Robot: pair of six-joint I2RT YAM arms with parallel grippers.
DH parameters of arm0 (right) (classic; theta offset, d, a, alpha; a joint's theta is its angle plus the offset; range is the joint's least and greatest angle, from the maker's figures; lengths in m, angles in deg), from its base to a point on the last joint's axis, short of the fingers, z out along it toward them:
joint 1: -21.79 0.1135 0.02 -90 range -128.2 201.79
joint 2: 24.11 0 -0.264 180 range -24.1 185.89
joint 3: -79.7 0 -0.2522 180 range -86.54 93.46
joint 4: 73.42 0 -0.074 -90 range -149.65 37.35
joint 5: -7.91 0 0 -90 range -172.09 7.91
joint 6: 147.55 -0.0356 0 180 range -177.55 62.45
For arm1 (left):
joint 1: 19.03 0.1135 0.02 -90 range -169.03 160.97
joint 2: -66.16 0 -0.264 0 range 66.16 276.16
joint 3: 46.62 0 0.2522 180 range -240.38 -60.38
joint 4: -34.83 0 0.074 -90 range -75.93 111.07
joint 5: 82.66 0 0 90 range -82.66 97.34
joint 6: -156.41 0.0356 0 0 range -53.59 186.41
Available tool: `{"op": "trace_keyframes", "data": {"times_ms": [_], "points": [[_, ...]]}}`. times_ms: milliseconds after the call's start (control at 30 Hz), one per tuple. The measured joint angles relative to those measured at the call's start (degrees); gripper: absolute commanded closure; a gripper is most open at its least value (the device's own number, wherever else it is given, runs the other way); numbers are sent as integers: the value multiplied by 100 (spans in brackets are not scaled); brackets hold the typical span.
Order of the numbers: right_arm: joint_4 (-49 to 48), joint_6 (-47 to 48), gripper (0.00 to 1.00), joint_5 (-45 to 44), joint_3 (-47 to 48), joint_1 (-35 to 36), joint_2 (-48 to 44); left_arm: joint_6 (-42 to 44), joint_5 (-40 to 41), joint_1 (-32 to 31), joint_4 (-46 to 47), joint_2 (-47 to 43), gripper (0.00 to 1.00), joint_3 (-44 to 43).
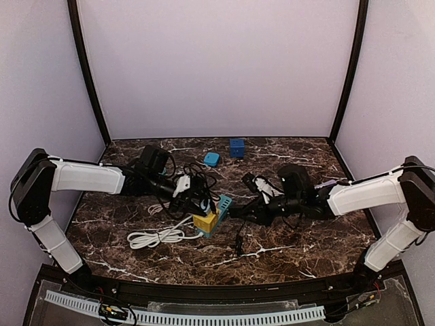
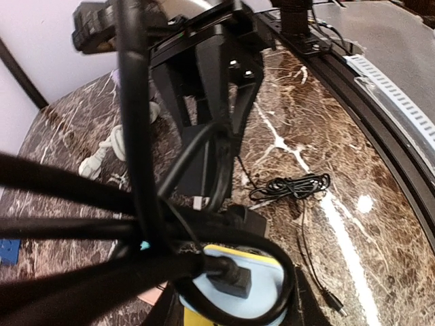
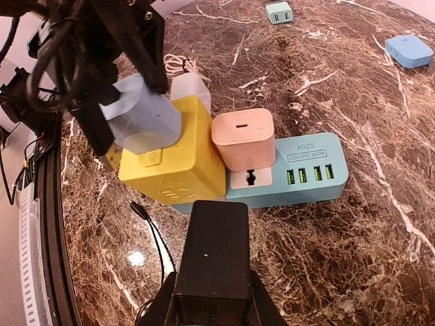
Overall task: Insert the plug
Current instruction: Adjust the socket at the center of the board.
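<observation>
A teal power strip [image 3: 299, 178] lies mid-table, with a pink adapter [image 3: 243, 138] and a yellow cube adapter [image 3: 175, 163] plugged into it. One socket [image 3: 249, 178] under the pink adapter is free. My left gripper [image 1: 202, 208] is shut on a light blue plug [image 3: 139, 123] that sits on the yellow cube's top; a black cable connector [image 2: 231, 277] enters this plug. My right gripper [image 3: 211, 299] is shut on a black adapter block [image 3: 212, 258], held just in front of the strip's near edge and not touching it.
A coiled white cable [image 1: 156, 236] lies left of the strip and a thin black cable [image 1: 240, 243] in front of it. A blue cube [image 1: 236, 147] and a light blue charger [image 1: 212, 159] sit at the back. Thick black cables [image 2: 81, 231] drape across the left wrist view.
</observation>
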Motion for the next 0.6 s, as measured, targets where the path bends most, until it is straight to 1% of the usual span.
{"op": "trace_keyframes", "data": {"times_ms": [100, 267, 367, 500, 600], "points": [[114, 162, 100, 39, 20, -48, -118, -592, 391, -66, 321, 44, 99, 0], [101, 476, 100, 101, 20, -197, -334, -1290, 955, -179, 951, 90, 99, 116], [94, 695, 100, 151, 20, -319, -328, -1620, 1283, -245, 1287, 140, 99, 166], [48, 938, 100, 251, 24, -481, -323, -1965, 1661, -341, 1510, 278, 99, 111], [-247, 1117, 100, 361, -61, -538, -337, -2129, 1862, -385, 1685, 378, 99, 59]]}}
